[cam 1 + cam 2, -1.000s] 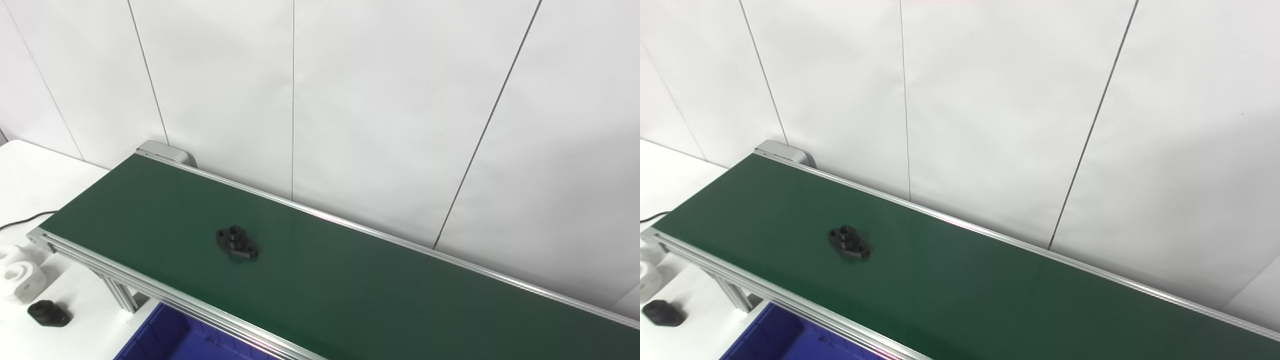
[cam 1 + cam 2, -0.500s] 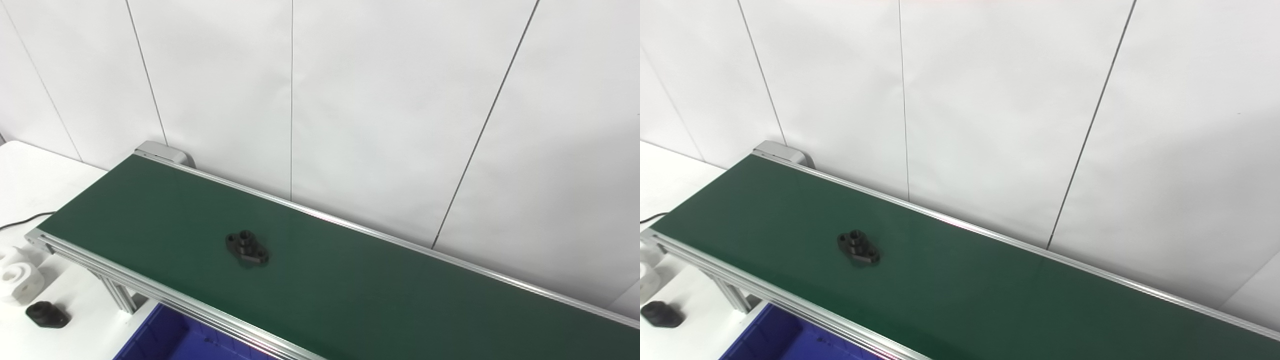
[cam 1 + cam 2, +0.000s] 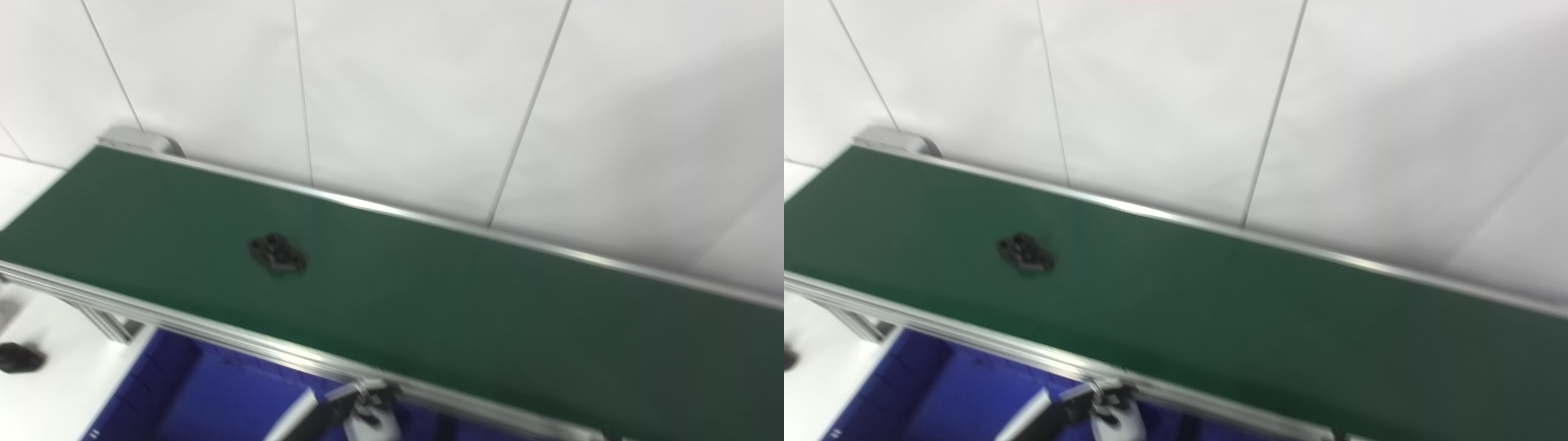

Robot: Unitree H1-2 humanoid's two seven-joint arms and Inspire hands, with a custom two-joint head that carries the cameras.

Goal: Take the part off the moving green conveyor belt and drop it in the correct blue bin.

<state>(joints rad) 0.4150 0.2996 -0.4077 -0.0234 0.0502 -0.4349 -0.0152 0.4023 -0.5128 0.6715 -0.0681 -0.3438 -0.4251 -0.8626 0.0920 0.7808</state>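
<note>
Green conveyor belt (image 3: 465, 306) runs diagonally across both head views, framed by aluminium side rails (image 3: 257, 346) and backed by a white panelled wall (image 3: 416, 92). Both pictures are motion-blurred. One black flanged part (image 3: 277, 255) lies flat on the belt surface, in the left portion of the belt and roughly midway between the far rail and the near rail, touching nothing else. Below the near rail, a blue bin (image 3: 202, 398) sits on the white table (image 3: 55, 392); its interior is partly visible and no contents can be made out. A second black part (image 3: 18, 358) rests on the table at the left edge of the left eye view, well apart from the belt. At the bottom edge, a hand (image 3: 364, 413) rises in front of the bin, just below the near rail and well apart from the part on the belt. Only its upper portion is in view and blurred; whether its fingers are spread or closed cannot be told, but it belongs to the left arm. It holds nothing visible.
</note>
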